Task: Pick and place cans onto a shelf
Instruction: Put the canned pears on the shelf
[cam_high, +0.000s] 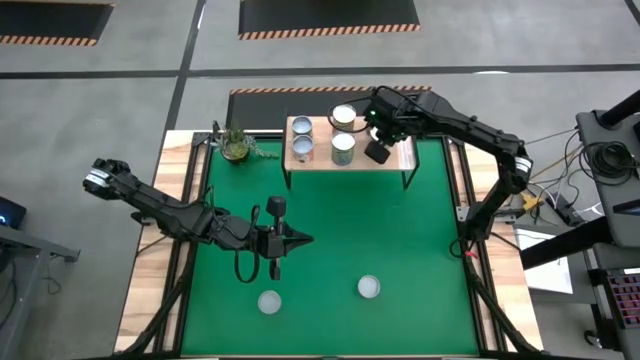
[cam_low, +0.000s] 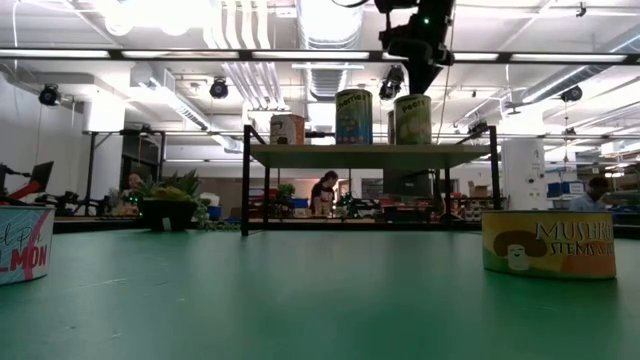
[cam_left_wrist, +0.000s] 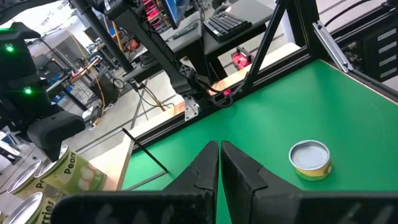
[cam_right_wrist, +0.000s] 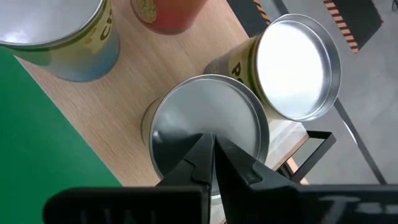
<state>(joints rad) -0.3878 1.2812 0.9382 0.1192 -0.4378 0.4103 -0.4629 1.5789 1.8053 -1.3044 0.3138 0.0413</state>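
**Cans on the shelf, two left on the bench**

The right pincer (cam_high: 377, 150) hangs just above the shelf (cam_high: 400, 160), over a can on its right part. In the right wrist view its fingers (cam_right_wrist: 205, 155) are pressed together with nothing between them, poised over that can's silver lid (cam_right_wrist: 205, 124); judging by this, the can has been set down and the arm is free to go for another. Cans stand upright on the plank, spread over its left, middle and right.

The left pincer (cam_high: 275, 243) waits well above the green bench (cam_high: 420, 230), well in front of the shelf, its fingers (cam_left_wrist: 239, 168) clenched on nothing. Two cans remain on the bench, farther from the shelf than that pincer: one (cam_high: 269, 301) just ahead of it, one (cam_high: 368, 288) off to its right. Both lie nearer the left arm, so it seems better placed to fetch them. A potted plant (cam_high: 236, 144) sits just left of the shelf, clear of the cans' path.
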